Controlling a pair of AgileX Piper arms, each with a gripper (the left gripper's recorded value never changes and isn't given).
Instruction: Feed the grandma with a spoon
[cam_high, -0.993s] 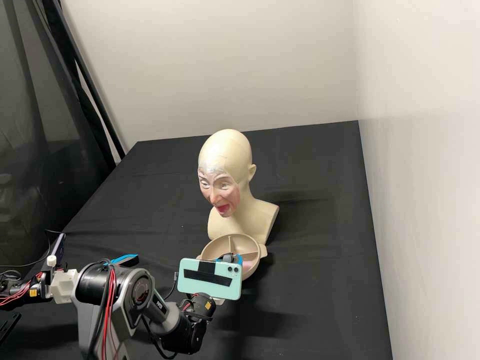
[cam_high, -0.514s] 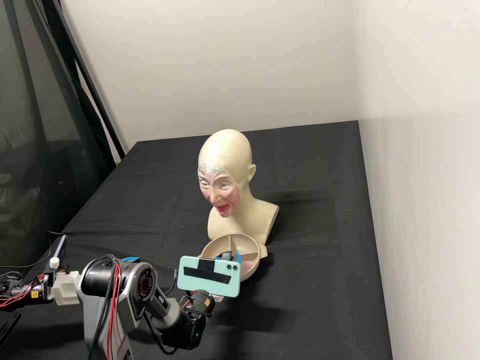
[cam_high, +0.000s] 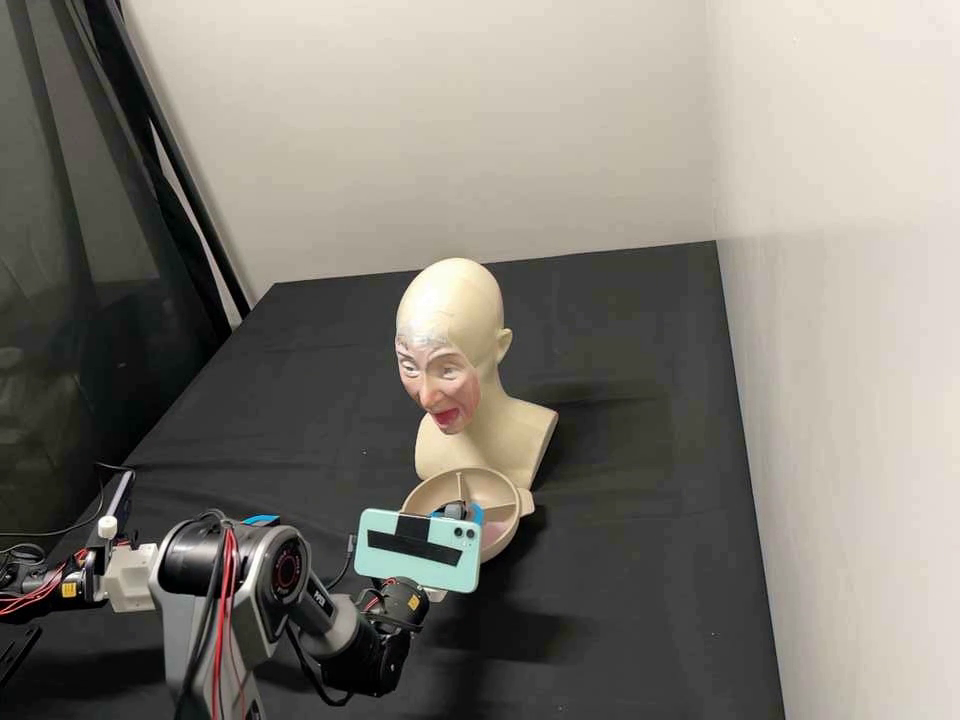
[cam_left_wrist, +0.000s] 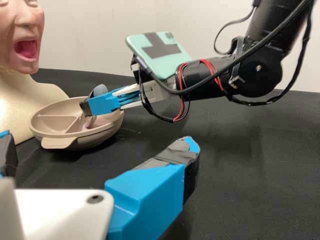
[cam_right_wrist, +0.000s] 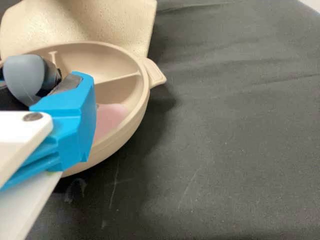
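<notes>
The grandma, a pale mannequin head (cam_high: 455, 365) with an open red mouth (cam_left_wrist: 26, 48), stands mid-bench. Just in front of her bust sits a beige divided bowl (cam_high: 505, 525) with pink food (cam_right_wrist: 109, 120) in one compartment. My right gripper (cam_high: 462, 516) hangs over the bowl's near side, shut on a spoon with a grey handle end (cam_right_wrist: 26, 72). The spoon's lower part dips into the bowl (cam_left_wrist: 60, 131) and its tip is hidden. My left gripper (cam_left_wrist: 97, 150) sits low over the bench, off to the side of the bowl, open and holding nothing.
A mint-green phone (cam_high: 418, 550) is strapped on top of the right arm's wrist. Red and black cables (cam_high: 215, 610) run along that arm. A white wall (cam_high: 850, 350) borders the bench on the right, and dark panels (cam_high: 70, 300) stand at the left.
The right arm's elbow and the phone have shifted a little, while its gripper stays over the bowl with the spoon. The head and the bowl have not moved.
</notes>
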